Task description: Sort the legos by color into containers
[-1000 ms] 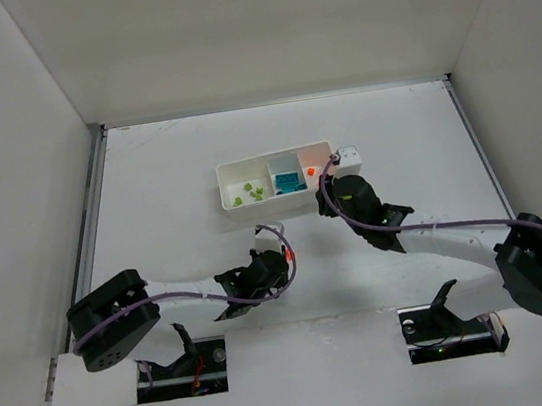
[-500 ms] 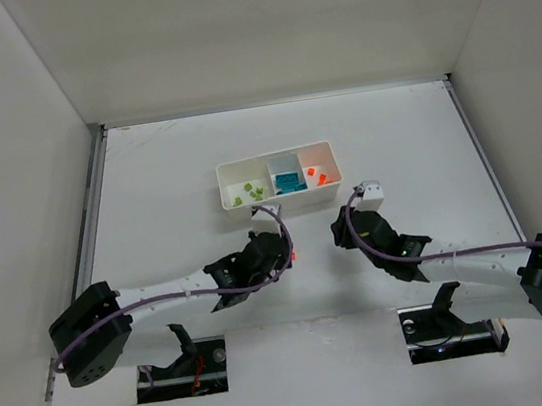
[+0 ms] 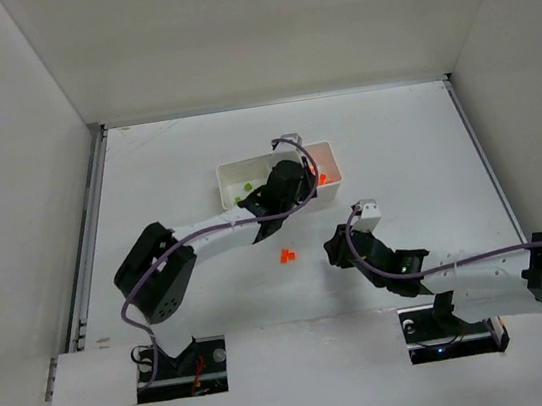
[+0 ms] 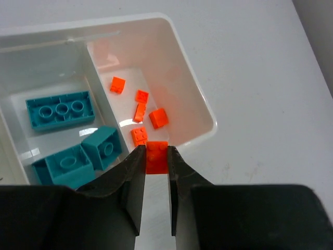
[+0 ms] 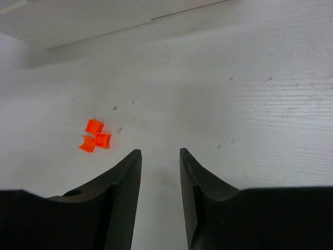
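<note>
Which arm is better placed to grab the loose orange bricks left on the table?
Right. The right fingers, open, sit near the loose orange bricks; the left fingers are shut on an orange brick at the tray.

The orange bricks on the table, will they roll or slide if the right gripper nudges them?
Probably slide, not roll: the orange bricks look blocky with flat faces. They likely feel light and stiff, being tiny beside the right gripper. They lie bunched, so a nudge may scatter them on the table.
</note>
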Controlling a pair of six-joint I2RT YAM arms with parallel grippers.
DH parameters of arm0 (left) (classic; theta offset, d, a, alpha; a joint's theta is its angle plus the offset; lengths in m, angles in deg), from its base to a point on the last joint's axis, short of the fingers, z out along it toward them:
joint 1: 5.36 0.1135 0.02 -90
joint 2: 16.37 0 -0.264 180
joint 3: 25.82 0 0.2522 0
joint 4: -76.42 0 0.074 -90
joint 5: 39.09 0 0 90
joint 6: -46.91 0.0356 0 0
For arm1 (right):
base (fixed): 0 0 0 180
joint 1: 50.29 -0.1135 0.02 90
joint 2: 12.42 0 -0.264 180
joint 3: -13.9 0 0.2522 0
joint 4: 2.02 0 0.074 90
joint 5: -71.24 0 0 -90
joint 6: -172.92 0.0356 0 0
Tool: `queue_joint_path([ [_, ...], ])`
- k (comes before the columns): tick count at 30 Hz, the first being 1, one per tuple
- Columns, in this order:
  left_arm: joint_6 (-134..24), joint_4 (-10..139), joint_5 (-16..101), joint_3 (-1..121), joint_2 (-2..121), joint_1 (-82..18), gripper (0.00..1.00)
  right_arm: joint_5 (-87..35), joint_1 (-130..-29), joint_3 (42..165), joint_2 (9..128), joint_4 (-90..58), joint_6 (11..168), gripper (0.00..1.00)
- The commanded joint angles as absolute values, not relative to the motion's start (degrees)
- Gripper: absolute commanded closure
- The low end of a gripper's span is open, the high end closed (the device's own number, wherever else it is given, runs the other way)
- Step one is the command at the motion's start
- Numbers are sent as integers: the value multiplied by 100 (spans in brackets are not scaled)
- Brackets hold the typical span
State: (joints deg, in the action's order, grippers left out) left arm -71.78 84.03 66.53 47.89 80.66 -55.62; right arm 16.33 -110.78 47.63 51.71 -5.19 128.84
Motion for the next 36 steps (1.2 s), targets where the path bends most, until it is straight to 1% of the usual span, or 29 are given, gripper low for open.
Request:
queue_joint_path([
  [1, -7095, 8587, 6436, 5438, 8504, -5392, 83, 1903, -11256, 4674, 5024, -497, 13214, 59],
  [3, -7148, 8595, 6383, 5701, 8768, -5304, 79, 1894, -11343, 4691, 5085, -497, 13214, 58],
  [6, -7148, 8604, 6339, 6062, 8997, -5260, 77, 1929, -11484, 4770, 5305, -506, 13240, 58],
  [9, -7095, 8525, 6330, 6282, 9103, -5216, 67, 1894, -11589, 4884, 5507, -436, 13206, 58],
  [11, -7095, 8508, 6295, 6239, 9016, -5198, 58, 1920, -11669, 4998, 5665, -462, 13136, 58],
  [12, -7095, 8525, 6304, 6160, 8937, -5198, 56, 1929, -11687, 5042, 5753, -427, 13109, 57],
  [18, -7270, 8639, 6435, 5037, 7997, -5014, 63, 1859, -11739, 5437, 6403, -304, 12767, 58],
  [23, -7499, 8657, 6602, 3701, 6829, -4821, 64, 1824, -11783, 5824, 7009, -146, 12161, 57],
  [29, -7534, 8552, 6892, 2145, 5317, -4697, 63, 1595, -11845, 6273, 7686, 65, 11844, 57],
  [36, -7719, 7928, 7051, 1116, 3980, -4697, 63, 1586, -11889, 6677, 8232, -22, 11773, 58],
])
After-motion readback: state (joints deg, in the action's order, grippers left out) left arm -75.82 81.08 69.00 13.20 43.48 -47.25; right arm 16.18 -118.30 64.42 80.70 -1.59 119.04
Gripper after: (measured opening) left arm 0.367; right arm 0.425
